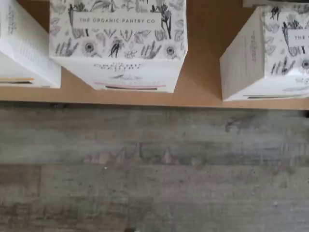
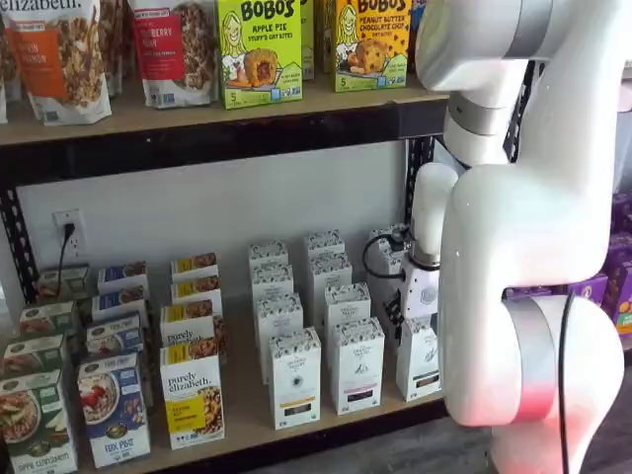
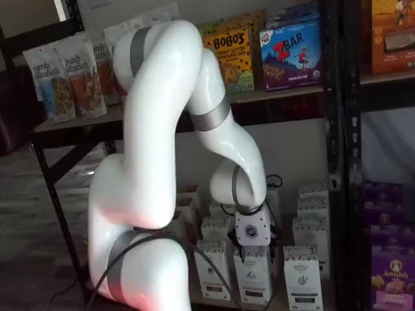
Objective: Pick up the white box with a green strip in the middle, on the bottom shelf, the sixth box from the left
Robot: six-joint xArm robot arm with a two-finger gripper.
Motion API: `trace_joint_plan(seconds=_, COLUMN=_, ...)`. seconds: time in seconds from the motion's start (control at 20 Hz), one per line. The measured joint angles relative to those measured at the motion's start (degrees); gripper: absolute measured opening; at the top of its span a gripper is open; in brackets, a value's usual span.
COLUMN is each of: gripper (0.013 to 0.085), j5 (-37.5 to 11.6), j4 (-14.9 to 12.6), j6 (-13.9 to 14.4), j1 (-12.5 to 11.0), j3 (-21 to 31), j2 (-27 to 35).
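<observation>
Both jaws stand wide apart, empty, out in front of the white boxes on the bottom shelf.

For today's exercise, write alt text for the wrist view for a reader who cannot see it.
Looking down on three white cartons at the front edge of a pale wood shelf, grey plank floor below. The middle carton reads "The Organic Pantry Co" on its botanical-print top.
</observation>
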Motion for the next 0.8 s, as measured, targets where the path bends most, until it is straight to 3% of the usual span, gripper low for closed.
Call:
trace_joint_plan(seconds=0.2, gripper=0.085, j5=0.6, j4=0.5, j6=-0.3, j1=0.2, j3=-3.8, j2=3.1)
trace_joint_plan(seconds=0.5, gripper=0.085, j5=2.5, j4=-3.7, j6=3.1, j1=-0.5, j3=-9.5, j2=7.2)
trace_joint_plan(seconds=0.8, gripper=0.085, j5=3.5, j4=-3.1, j6=1.0, j1=-2.0, j3=-15.9, j2=12.2)
